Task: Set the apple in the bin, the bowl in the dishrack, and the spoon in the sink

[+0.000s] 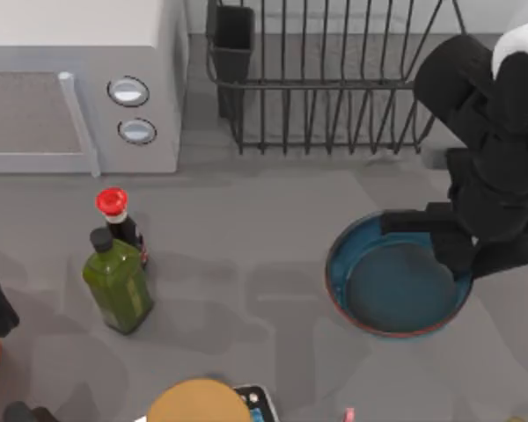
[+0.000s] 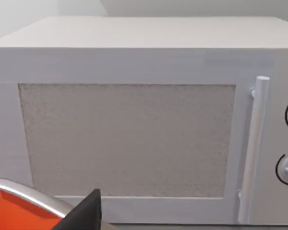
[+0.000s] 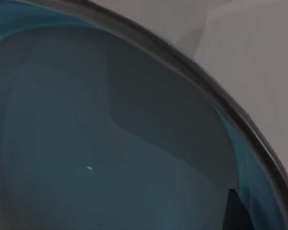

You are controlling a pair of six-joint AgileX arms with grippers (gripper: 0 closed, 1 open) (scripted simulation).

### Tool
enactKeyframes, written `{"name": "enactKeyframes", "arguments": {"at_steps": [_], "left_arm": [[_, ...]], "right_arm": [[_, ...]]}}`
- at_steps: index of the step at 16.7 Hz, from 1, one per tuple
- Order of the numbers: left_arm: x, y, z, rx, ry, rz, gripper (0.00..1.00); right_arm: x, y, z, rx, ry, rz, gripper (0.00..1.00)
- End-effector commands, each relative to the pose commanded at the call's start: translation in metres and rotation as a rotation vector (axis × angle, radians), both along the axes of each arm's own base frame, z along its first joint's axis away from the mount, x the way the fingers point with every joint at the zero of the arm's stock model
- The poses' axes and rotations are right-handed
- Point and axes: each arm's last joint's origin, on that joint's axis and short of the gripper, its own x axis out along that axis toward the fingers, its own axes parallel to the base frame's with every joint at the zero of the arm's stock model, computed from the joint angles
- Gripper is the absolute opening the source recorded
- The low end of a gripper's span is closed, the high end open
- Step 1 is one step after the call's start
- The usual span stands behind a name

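Working at the bowl (image 1: 396,286) rim with the right gripper (image 1: 462,259), finger state indeterminable; bowl not yet in the dishrack (image 1: 334,88).

bowl (image 1: 396,290) before dishrack (image 1: 334,88)

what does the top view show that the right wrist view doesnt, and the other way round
Top view alone: the dishrack at the back, the microwave at the left, a green bottle beside a red-capped dark bottle, the whole round outline of the bowl, and the right arm reaching down over the bowl's right rim.

Right wrist view alone: a close look into the bowl's smooth teal inside, with nothing lying in the part seen.

Both: the bowl and the grey table around it.
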Motion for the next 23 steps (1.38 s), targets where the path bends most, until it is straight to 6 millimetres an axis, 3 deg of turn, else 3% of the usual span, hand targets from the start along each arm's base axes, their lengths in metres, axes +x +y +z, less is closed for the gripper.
{"name": "enactKeyframes", "arguments": {"at_steps": [2,7,10,17,20,23], "left_arm": [[0.0,0.0,0.0,0.0,0.0,0.0,1.0],[0.0,0.0,0.0,0.0,0.0,0.0,1.0],[0.0,0.0,0.0,0.0,0.0,0.0,1.0],[0.0,0.0,0.0,0.0,0.0,0.0,1.0],[0.0,0.0,0.0,0.0,0.0,0.0,1.0],[0.0,0.0,0.0,0.0,0.0,0.0,1.0]], "right_arm": [[-0.001,-0.002,0.012,0.005,-0.01,0.0,0.0],[-0.001,-0.001,0.012,0.004,-0.01,0.004,0.0],[0.0,0.01,0.02,-0.009,-0.121,0.061,0.0],[-0.009,0.075,0.076,-0.078,-0.804,0.27,0.0],[-0.028,0.102,0.115,-0.085,-1.141,0.255,0.0],[-0.057,0.115,0.158,-0.06,-1.405,0.152,0.0]]}}
